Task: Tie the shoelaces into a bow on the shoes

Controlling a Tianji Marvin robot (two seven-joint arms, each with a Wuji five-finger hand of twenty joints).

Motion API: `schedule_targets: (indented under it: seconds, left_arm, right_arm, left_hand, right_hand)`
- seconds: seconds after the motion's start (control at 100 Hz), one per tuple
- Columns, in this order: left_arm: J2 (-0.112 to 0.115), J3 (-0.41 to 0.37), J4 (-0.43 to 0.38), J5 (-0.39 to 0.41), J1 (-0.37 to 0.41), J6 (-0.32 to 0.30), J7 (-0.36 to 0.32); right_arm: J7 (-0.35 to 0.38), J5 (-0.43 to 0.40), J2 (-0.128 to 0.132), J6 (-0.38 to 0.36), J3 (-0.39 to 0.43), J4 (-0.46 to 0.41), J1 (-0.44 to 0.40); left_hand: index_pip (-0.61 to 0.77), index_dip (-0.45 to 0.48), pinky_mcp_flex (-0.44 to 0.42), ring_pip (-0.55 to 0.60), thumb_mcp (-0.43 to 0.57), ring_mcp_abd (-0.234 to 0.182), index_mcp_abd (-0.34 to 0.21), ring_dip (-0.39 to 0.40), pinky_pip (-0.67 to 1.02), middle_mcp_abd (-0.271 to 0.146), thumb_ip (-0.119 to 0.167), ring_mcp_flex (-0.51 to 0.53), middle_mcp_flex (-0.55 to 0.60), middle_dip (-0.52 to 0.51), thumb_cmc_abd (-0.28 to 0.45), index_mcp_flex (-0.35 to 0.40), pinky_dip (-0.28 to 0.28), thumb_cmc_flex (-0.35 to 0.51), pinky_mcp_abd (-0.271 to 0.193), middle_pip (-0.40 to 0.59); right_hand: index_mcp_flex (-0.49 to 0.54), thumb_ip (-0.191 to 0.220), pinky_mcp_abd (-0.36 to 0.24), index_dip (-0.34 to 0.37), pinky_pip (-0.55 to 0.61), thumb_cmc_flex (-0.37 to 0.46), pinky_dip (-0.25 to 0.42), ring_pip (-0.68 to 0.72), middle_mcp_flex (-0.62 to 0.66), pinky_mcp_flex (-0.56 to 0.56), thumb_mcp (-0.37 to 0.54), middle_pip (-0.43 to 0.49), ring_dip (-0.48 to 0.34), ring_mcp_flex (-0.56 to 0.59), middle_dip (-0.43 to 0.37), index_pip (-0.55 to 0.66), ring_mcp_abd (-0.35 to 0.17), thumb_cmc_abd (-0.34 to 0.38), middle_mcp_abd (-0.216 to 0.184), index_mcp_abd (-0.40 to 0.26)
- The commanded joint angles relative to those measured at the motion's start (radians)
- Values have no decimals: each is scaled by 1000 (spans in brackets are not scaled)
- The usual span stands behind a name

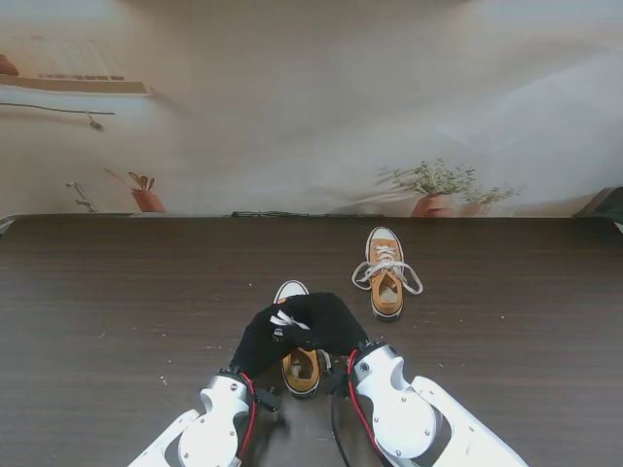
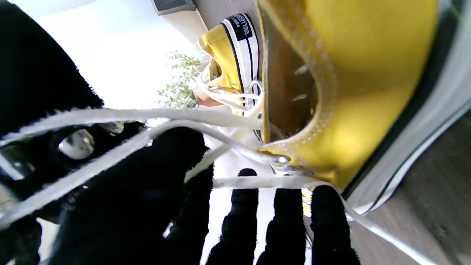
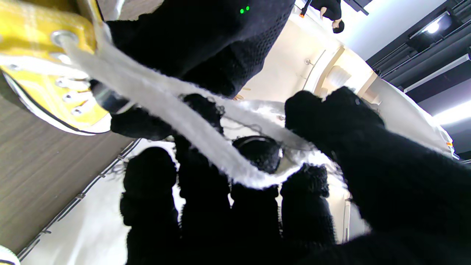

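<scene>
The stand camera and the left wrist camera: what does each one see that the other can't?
Only the stand view shows the whole table, both arms, and the far shoe from toe to heel. Of the two, only the left wrist view shows the near shoe's eyelets and the lace stretched across the left hand's fingers. Both show two yellow shoes and a potted plant.

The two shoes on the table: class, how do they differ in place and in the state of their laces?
The near shoe lies under both hands, laces pulled up in the fingers; the far shoe sits untouched, farther and to the right. Its laces are tied in a bow. Both are yellow with white laces.
</scene>
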Motion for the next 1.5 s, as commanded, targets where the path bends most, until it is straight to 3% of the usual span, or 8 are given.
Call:
schedule_targets:
  seconds: [0.0, 0.12, 0.24, 0.27, 0.39, 0.64, 1.12, 1.49]
  left_arm:
    - [-10, 13, 7, -2, 2, 1, -19]
    - [-13, 17, 9, -10, 0, -6, -15]
    - [-17, 14, 4, -32, 6, -14, -10]
    - [-17, 11, 0, -38, 10, -15, -8]
    - [-13, -16, -27, -35, 36, -23, -4]
    - [17, -125, -127, 16, 121, -38, -38]
    - [45, -354, -276, 96, 287, -88, -75]
    - [66, -374, -333, 51, 384, -111, -172]
  right_arm:
    - [14, -1, 4, -5, -1, -5, -3]
    - [16, -1, 5, -9, 1, -5, -4]
    - [13, 2, 4, -10, 3, -6, -7]
    - [13, 2, 4, -11, 4, -6, -8]
    - [10, -1, 4, -11, 9, -5, -11]
    - [-5, 3, -1, 3, 14, 5, -9]
    - [-16, -18, -8, 42, -17, 22, 42]
    - [-25, -36, -10, 71, -24, 17, 52]
  left_hand:
    - [7, -3, 28, 26, -35, 4, -7, 19, -1, -18, -24, 32, 25, 27, -30, -12, -26, -9, 79, 19]
    - [10, -78, 26, 28, -145, 6, -29, 16, 6, -20, -1, 36, 39, 26, 17, 28, -38, 68, 80, 18]
    - [-45, -158, 14, 26, -333, 18, -30, 17, 5, -14, 31, 34, 63, 21, 186, 131, -36, 214, 84, 14]
    - [-58, -168, 12, 25, -401, 19, -26, 17, 4, -14, 46, 32, 67, 20, 224, 154, -33, 257, 84, 13]
    - [-62, -144, 2, 17, -471, 26, -25, 16, -4, -9, 56, 24, 68, 15, 280, 174, -30, 309, 88, 7]
    - [6, -7, -35, -35, -495, 33, 22, -1, -59, 8, 53, -20, 32, 5, 317, 135, -40, 341, 79, -16]
    - [-54, -43, -47, -61, -517, 36, 61, -3, -91, 11, 57, -30, 30, -8, 335, 154, -32, 348, 73, -37]
    - [-64, -21, -40, -69, -551, 47, 47, -4, -101, 18, 63, -11, 56, -16, 359, 143, -21, 353, 75, -49]
  right_hand:
    - [10, -16, 6, 18, 0, 24, -8, 12, 15, -9, 16, 31, -4, 9, 20, 22, -6, 15, -7, -32]
    - [9, -16, 6, 17, 0, 22, -8, 12, 14, -9, 16, 32, -4, 9, 21, 21, -7, 16, -7, -33]
    - [10, -16, 6, 18, 0, 23, -8, 12, 14, -9, 17, 33, -4, 9, 21, 22, -5, 16, -5, -34]
    - [10, -16, 6, 18, 0, 23, -8, 12, 14, -9, 17, 33, -4, 9, 21, 22, -5, 16, -6, -34]
    - [9, -16, 6, 18, 0, 23, -8, 12, 14, -9, 17, 33, -4, 10, 21, 22, -6, 15, -6, -33]
    - [8, -16, 6, 9, 0, 23, -8, 11, 15, -9, 19, 31, -5, 11, 20, 15, -3, 10, -7, -38]
    - [-13, -16, 12, -36, 1, 17, -11, 7, 35, 2, -1, 14, -7, 24, 11, -2, 0, 37, -12, -52]
    - [-7, -14, 28, -21, 16, 35, -11, 20, 63, 47, 11, 18, -4, 64, 11, 30, -1, 30, 1, -29]
